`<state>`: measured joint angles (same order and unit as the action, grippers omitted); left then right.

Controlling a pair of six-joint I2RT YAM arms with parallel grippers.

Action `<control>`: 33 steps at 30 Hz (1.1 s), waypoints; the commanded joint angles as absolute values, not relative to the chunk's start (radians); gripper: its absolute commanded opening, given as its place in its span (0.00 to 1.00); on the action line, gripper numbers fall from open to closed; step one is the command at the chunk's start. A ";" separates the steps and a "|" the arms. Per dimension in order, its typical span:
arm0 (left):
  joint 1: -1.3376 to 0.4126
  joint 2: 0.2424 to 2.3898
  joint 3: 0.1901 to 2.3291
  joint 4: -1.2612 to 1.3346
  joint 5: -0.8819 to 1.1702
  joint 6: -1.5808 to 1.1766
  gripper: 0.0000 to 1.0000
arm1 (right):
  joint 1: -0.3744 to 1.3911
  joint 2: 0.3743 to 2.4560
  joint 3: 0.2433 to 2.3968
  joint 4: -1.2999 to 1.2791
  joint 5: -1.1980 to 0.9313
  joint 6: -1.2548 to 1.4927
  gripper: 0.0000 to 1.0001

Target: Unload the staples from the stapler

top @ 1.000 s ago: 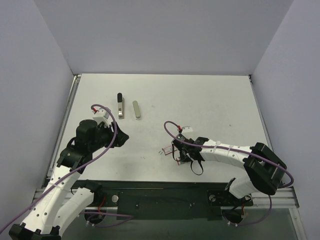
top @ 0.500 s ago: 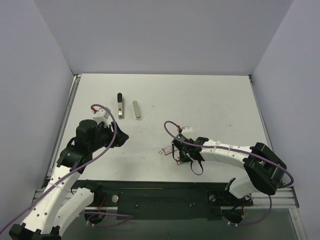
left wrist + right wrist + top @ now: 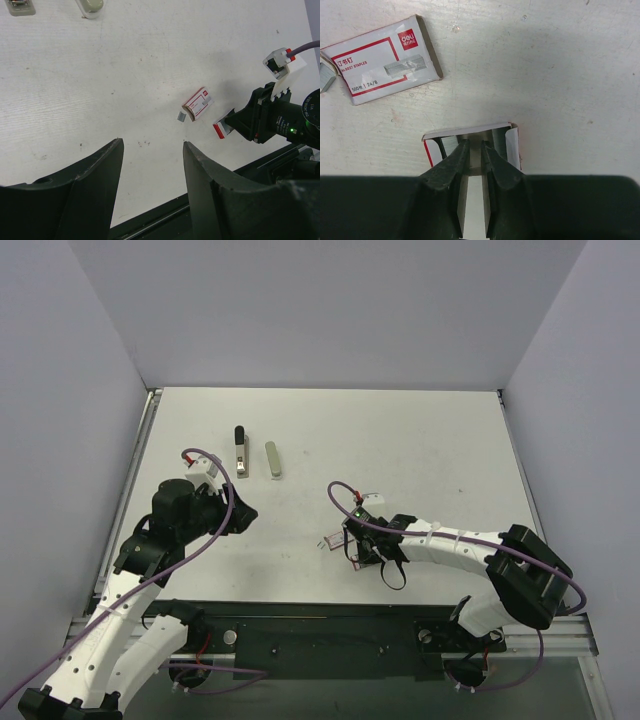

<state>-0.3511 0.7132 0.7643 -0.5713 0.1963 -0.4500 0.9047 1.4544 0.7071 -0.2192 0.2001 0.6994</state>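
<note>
R hand: opening slightly, fingertips inside the open card tray, down by the tabletop, near the staple box. L hand: released, empty, hovering. Stapler: far-left area, beside a grey bar, well apart from both hands. Recommended: pinch lightly, as card prob. crushes; park tray open side up, apart from box; L hand is nearer, so let it take stapler across its narrow sides w/ black end free
</note>
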 commanded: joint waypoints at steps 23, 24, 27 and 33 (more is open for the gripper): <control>-0.345 0.706 0.767 -0.514 0.216 -0.445 0.61 | 0.913 1.378 0.802 -0.325 0.247 0.684 0.19; -0.344 0.706 0.767 -0.515 0.218 -0.446 0.61 | 0.919 1.379 0.814 -0.327 0.248 0.684 0.20; -0.344 0.704 0.767 -0.515 0.216 -0.445 0.61 | 0.931 1.384 0.839 -0.327 0.242 0.690 0.24; -0.344 0.700 0.769 -0.515 0.216 -0.446 0.61 | 0.997 1.440 0.916 -0.325 0.238 0.715 0.31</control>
<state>-0.3511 0.7128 0.7643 -0.5713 0.1993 -0.4500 0.9573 1.4078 0.8467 -0.2852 0.2138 0.6968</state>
